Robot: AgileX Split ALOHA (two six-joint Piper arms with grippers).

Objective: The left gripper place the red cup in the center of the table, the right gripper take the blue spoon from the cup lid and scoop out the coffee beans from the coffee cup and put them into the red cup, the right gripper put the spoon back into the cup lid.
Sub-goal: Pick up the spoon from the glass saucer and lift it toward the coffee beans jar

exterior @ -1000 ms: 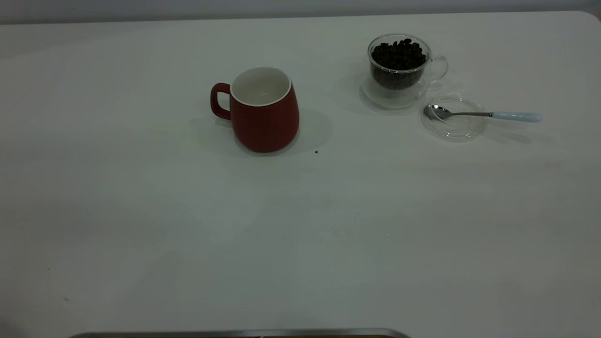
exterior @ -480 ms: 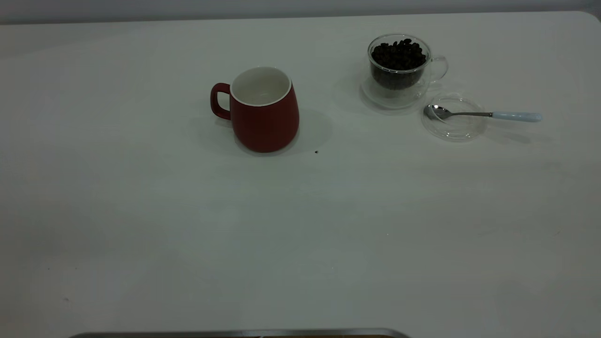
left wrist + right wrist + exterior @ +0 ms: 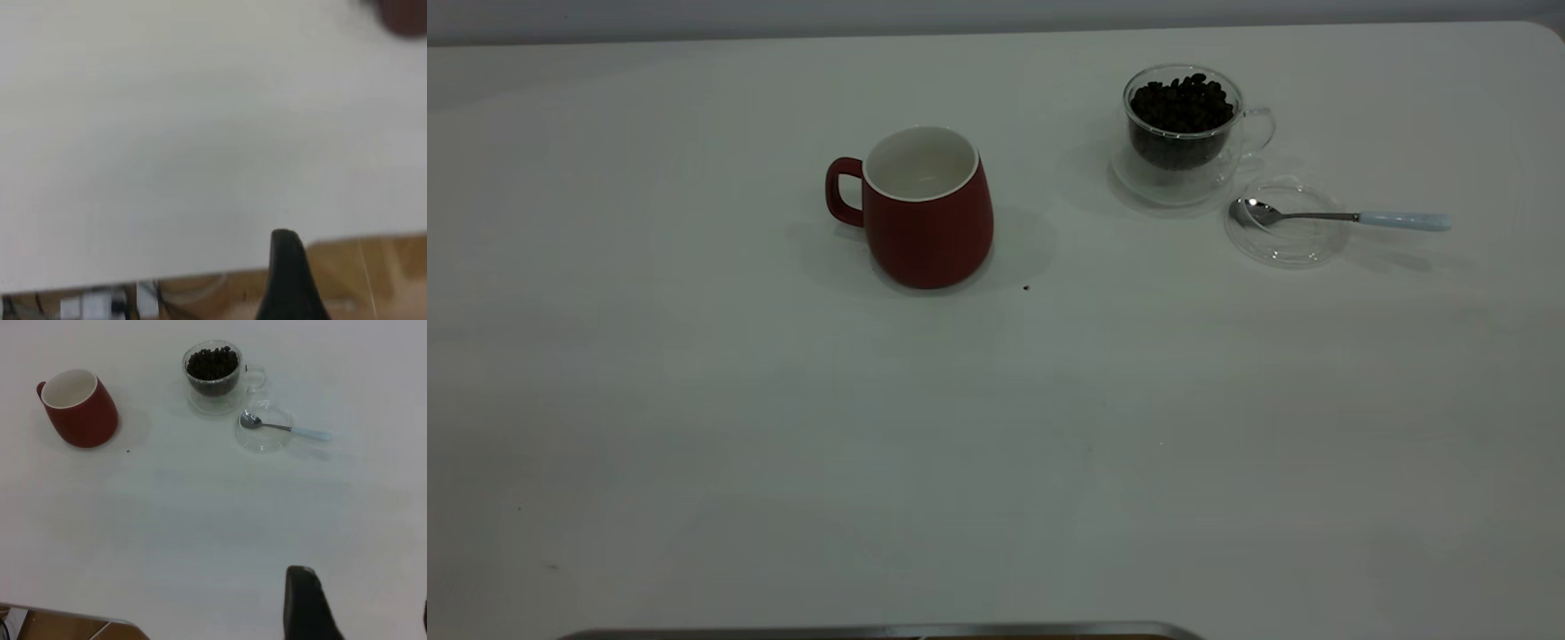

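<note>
The red cup (image 3: 929, 209) stands upright near the table's middle with its handle to the left; it also shows in the right wrist view (image 3: 80, 410) and as a dark red blur in the left wrist view (image 3: 403, 13). The glass coffee cup (image 3: 1181, 124) full of beans stands at the back right. The blue-handled spoon (image 3: 1343, 216) lies with its bowl in the clear cup lid (image 3: 1288, 240). Neither gripper shows in the exterior view. My left gripper (image 3: 357, 267) hangs over the table's edge, open and empty. My right gripper (image 3: 363, 607) is open and empty, far from the spoon (image 3: 287, 429).
A single dark bean (image 3: 1025, 287) lies on the white table (image 3: 996, 444) just right of the red cup. A grey metal edge (image 3: 871, 633) shows along the near side. Wooden floor and cables show past the table's edge in the left wrist view.
</note>
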